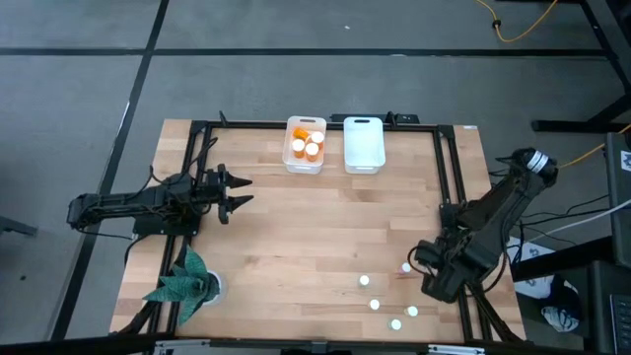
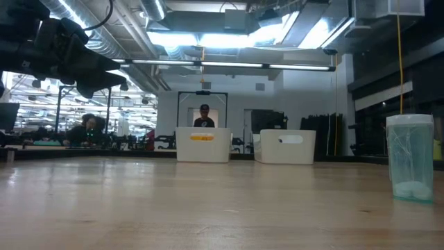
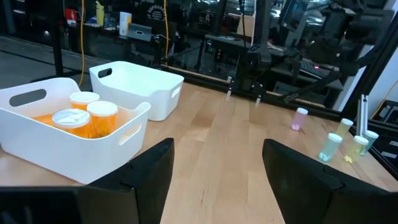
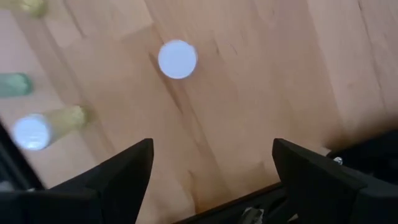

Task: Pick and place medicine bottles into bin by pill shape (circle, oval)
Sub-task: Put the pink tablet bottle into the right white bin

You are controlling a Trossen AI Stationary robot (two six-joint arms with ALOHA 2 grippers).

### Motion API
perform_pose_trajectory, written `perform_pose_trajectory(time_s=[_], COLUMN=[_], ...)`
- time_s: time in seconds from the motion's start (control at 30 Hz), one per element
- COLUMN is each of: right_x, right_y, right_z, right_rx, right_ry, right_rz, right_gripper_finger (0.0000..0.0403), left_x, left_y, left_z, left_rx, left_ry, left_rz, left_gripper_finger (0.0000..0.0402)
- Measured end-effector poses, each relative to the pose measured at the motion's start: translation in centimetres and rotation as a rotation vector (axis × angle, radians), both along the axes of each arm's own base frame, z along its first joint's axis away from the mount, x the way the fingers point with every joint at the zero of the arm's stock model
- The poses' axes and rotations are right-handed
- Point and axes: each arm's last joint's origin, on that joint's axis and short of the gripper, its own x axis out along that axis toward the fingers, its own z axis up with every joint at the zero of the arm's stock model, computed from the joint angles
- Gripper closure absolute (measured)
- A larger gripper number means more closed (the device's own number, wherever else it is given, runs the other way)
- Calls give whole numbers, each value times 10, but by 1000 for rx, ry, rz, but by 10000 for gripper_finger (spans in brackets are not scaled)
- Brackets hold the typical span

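Pale bottle (image 2: 410,158) near table edge (image 2: 388,229)

Grey floor (image 1: 296,59) around worktop, dark seam lines crossing it. Yellow cable (image 1: 523,25) looped on floor at far side. Worktop (image 1: 315,227) light wood planks, black frame along edges. Low view: open hall behind, exposed ducts (image 2: 118,48) and long bright ceiling lights (image 2: 229,38). Person (image 2: 204,117) standing at rear centre; another person (image 2: 87,128) seated at desks further back. Dark racks (image 2: 322,132) against rear wall.
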Motion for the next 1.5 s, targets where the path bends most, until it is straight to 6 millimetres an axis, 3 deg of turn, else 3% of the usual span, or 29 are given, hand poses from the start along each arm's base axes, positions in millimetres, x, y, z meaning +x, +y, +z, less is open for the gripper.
perform_pose_trajectory(time_s=[0.57, 1.1, 1.27, 1.5], right_x=[12, 38, 39, 42], right_y=[14, 0, -7, -9], right_z=[-27, -39, -53, -55], right_rx=[-75, -42, -8, -49], right_ry=[79, 65, 86, 42], right_rz=[-20, 107, 132, 161], right_gripper_finger=[73, 73, 73, 73], left_x=[0, 0, 0, 0], left_y=[0, 0, 0, 0], left_z=[0, 0, 0, 0], left_rx=[0, 0, 1, 1], left_ry=[0, 0, -2, -2], left_rz=[0, 0, 0, 0], left_gripper_finger=[165, 165, 165, 165])
